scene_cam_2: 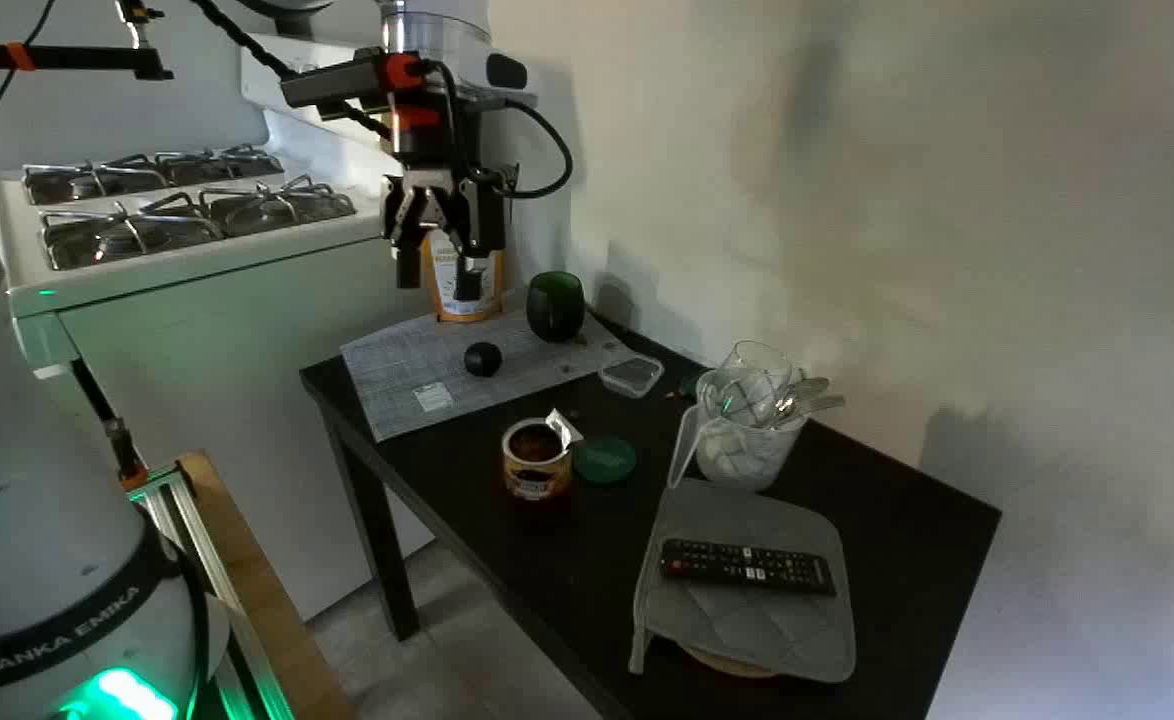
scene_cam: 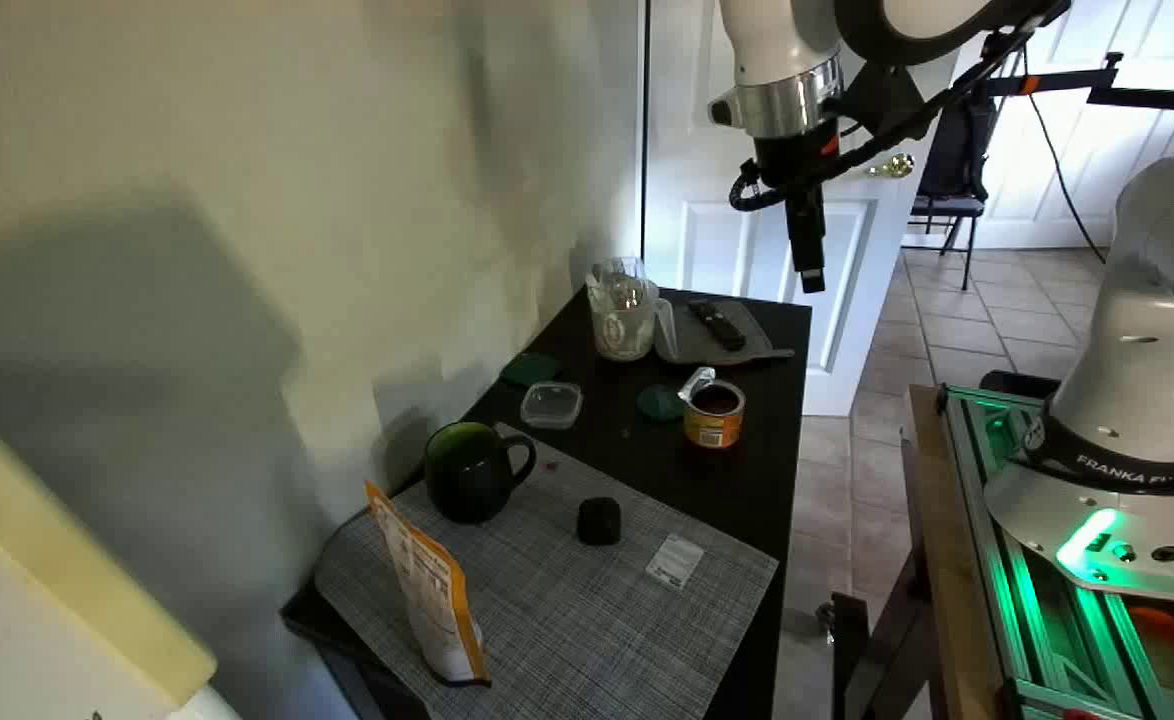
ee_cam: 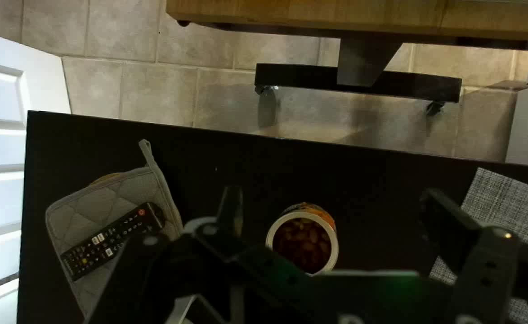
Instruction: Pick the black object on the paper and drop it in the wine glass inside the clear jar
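The black object, a small roundish lump, sits on the grey gridded paper. They also show in an exterior view, the lump and the sheet. The clear jar stands at the table's wall side; it also shows in an exterior view with a wine glass and some cutlery in it. My gripper is open and empty, high above the table. In the wrist view its fingers are spread wide, with the paper's edge at right; the black object is out of that view.
An opened can stands on the black table, below the gripper in the wrist view. A dark mug and an upright packet stand on the paper. A remote lies on a pot holder. A low clear dish lies nearby.
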`<state>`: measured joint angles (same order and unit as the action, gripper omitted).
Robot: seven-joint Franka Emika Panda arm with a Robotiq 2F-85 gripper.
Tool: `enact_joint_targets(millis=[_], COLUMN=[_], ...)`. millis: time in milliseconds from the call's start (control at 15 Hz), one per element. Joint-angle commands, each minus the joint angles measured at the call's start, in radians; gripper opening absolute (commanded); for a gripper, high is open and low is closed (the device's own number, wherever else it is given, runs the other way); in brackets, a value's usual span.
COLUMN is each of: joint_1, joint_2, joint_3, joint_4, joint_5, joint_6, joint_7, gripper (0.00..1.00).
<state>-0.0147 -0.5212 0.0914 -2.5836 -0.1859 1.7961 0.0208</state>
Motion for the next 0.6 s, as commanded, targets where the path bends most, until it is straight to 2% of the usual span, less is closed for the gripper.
enact_joint_targets(millis=[0, 133, 400, 533], joint_1=[0.017, 0.019, 0.059, 0.09], joint_2=[0.001, 0.042, 0.231, 0.332], joint_3=[-0.016, -0.009, 0.036, 0.046], joint_4=[0.002, 0.032, 0.182, 0.263], joint_5=[-0.006, -0.017, -0.123, -0.133], joint_6=[-0.004, -0.014, 0.096, 0.16], joint_7=[0.007, -0.001, -0.055, -0.109], gripper=[1.0, 1.0, 1.0, 1.0])
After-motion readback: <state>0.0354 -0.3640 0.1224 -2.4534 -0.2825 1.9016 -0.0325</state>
